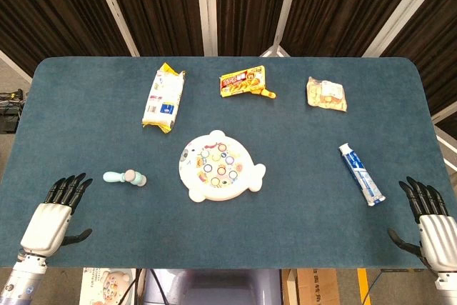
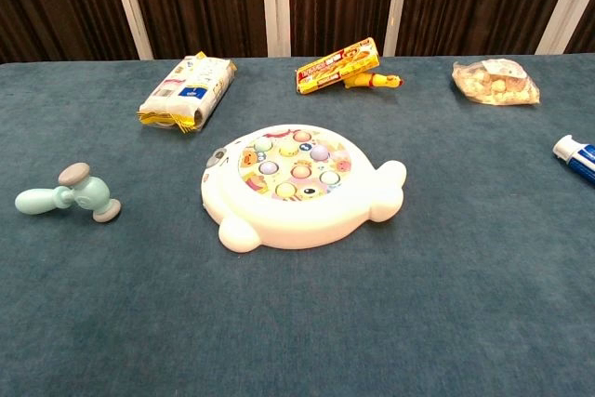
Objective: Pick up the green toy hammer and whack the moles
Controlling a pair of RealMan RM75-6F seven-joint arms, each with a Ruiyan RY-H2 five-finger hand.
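Observation:
A pale green toy hammer (image 1: 125, 177) (image 2: 69, 197) lies on its side on the blue table, left of the game. The white fish-shaped whack-a-mole game (image 1: 220, 166) (image 2: 302, 185) sits mid-table with several coloured moles on top. My left hand (image 1: 57, 208) hovers at the near left edge, fingers spread, holding nothing, a short way below and left of the hammer. At the near right edge my right hand (image 1: 428, 218) hovers open too. The chest view shows neither hand.
A white snack pack (image 1: 163, 97) (image 2: 186, 90), a red-yellow packet (image 1: 245, 81) (image 2: 339, 65) and a bag of biscuits (image 1: 326, 94) (image 2: 495, 81) lie along the far side. A blue-white tube (image 1: 360, 173) (image 2: 576, 155) lies right of the game.

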